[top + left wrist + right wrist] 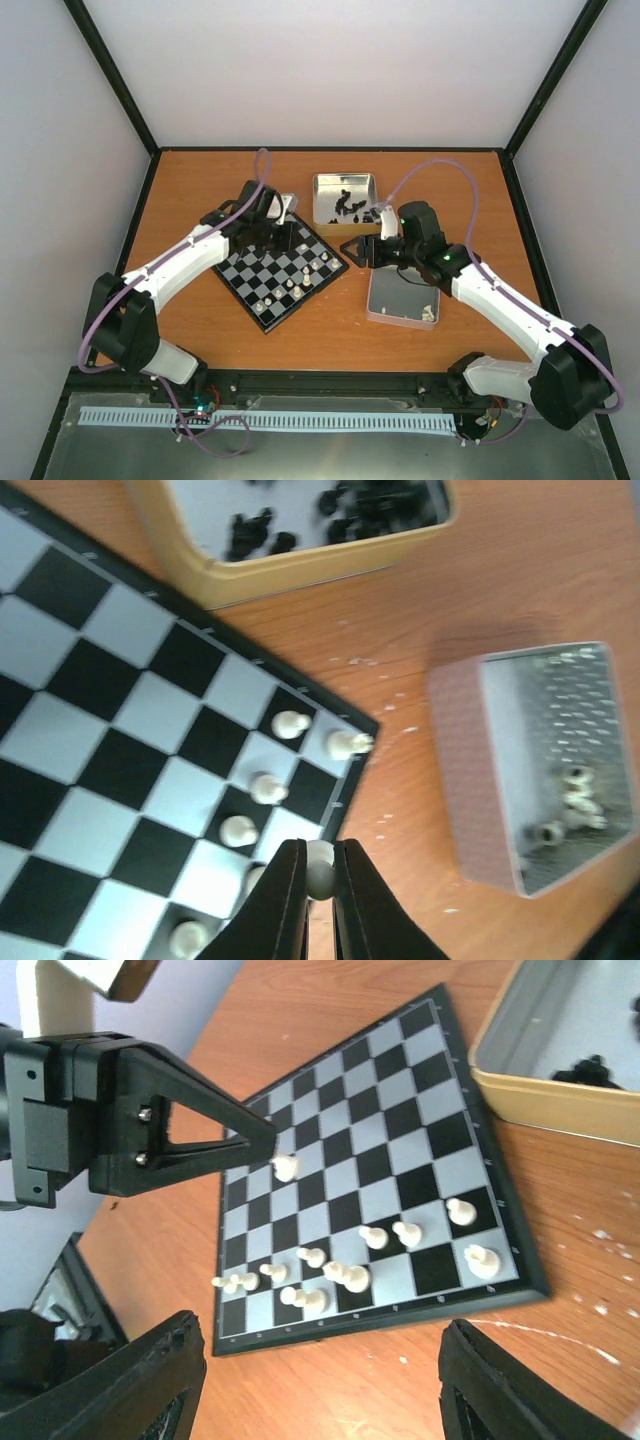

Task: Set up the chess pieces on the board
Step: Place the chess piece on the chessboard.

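Observation:
The board (250,276) lies left of centre, turned like a diamond, with several cream-white chess pieces (300,280) along its near-right side. My left gripper (320,880) is shut on one white piece (320,868), held above the board's (110,780) edge squares beside other standing white pieces (268,788). In the right wrist view that held piece (285,1167) hangs under the left gripper (262,1142) over the board (400,1110). My right gripper (320,1390) is open and holds nothing, over bare wood just off the board's edge, near white pieces (345,1276).
A gold-rimmed tin (343,197) with black chessmen (360,502) stands behind the board. A silver tin (403,297) holding a few white pieces (575,800) sits to the board's right, under the right arm. Black frame walls bound the table.

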Available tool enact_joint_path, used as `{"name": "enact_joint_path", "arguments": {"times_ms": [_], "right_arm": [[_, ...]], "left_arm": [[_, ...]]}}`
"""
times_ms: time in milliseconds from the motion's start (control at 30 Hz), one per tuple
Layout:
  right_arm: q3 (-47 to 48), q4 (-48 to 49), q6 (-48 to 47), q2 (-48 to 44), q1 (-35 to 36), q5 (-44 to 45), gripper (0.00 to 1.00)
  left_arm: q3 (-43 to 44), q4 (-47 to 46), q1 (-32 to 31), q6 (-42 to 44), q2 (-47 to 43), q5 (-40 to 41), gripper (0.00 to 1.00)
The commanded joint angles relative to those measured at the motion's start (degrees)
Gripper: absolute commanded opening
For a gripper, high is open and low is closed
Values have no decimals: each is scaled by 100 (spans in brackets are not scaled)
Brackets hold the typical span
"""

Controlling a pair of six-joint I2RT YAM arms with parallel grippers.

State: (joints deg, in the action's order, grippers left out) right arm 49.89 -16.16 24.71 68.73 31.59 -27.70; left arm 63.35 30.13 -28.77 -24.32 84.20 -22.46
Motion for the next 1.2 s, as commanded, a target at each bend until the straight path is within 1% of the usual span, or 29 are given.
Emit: {"name": "enact_joint_path", "arguments": {"times_ms": [0, 67, 167, 267, 300, 367, 567, 833, 1167], "right_arm": [[-313, -46, 444, -251, 22, 895, 64], [-419, -86, 617, -320, 18, 1153, 64], [-584, -101, 826, -401, 20, 1448, 64], [-661, -117, 890, -376, 18, 1512, 63], [-660, -137, 895, -337, 19, 1513, 63], [-629, -194, 881, -250, 22, 1530, 63], [-479, -324, 860, -39, 22, 1586, 63], [-506, -342, 888, 13, 22, 1641, 63], [-516, -364, 912, 47, 18, 1639, 62]], "left_arm": [[63, 490, -85, 503, 145, 1168, 1], [81, 621, -148, 513, 217, 1548, 1], [-29, 748, -247, 537, 316, 1820, 1], [-123, 764, -472, 532, 410, 2066, 1], [-103, 788, -600, 530, 460, 2331, 1], [-72, 824, -764, 508, 567, 2527, 1], [-162, 693, -879, 393, 788, 2396, 1], [-279, 365, -911, 410, 1042, 1968, 1], [-315, 175, -906, 467, 1169, 1974, 3]]}}
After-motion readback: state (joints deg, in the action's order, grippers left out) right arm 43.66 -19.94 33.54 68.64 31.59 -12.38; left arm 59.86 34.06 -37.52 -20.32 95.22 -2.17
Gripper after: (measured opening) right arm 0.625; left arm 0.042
